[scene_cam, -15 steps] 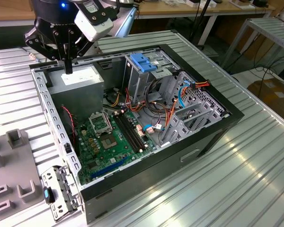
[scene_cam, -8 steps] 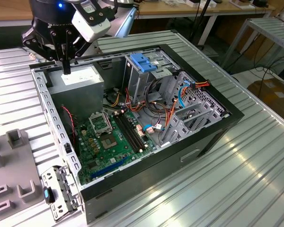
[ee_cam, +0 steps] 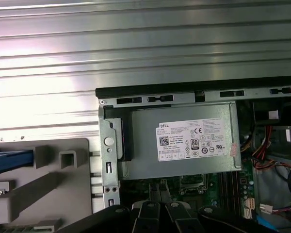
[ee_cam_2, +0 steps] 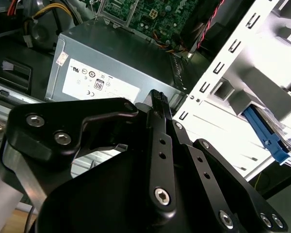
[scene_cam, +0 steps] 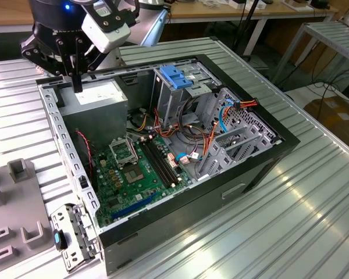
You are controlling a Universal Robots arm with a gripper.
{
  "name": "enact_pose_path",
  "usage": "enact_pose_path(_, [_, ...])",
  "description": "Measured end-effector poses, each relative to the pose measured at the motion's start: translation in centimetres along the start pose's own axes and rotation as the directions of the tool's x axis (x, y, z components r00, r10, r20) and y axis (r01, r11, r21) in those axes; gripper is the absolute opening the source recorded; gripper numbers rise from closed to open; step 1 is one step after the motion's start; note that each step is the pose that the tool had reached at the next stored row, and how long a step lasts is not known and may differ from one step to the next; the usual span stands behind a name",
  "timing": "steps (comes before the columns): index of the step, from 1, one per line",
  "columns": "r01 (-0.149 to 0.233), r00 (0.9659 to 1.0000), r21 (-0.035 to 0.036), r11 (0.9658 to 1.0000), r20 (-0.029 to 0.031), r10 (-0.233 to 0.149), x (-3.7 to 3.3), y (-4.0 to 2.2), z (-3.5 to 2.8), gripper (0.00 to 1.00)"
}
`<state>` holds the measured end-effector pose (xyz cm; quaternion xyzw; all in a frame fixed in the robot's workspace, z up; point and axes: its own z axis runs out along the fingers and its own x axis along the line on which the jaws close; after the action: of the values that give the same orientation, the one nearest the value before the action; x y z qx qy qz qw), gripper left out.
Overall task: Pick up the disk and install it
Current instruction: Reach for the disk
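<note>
I see my black pincer (scene_cam: 77,86) clenched on nothing, hanging over the big grey power-supply box (scene_cam: 96,96) in the open black computer case (scene_cam: 192,204). The flat silvery blue-framed disk (ee_cam: 9,160) sits in the grey plastic holder (ee_cam: 43,194) beside the case.

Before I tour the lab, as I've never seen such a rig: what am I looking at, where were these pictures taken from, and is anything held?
It is a robot arm ending in a gripper. The exterior view watches from off the arm; both wrist views ride on it. On the ribbed table lies an open computer case; the gripper hangs above its power supply. I see nothing held. The blue-framed disk seems to sit on a grey stand beside the case.
</note>
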<state>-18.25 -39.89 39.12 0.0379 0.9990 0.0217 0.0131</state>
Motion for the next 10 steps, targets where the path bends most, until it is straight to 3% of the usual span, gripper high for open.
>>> enact_pose_path(10, [0.000, 1.0000, 0.0000, 1.0000, 0.0000, 0.000, 0.78, -0.06, 0.03, 0.11])
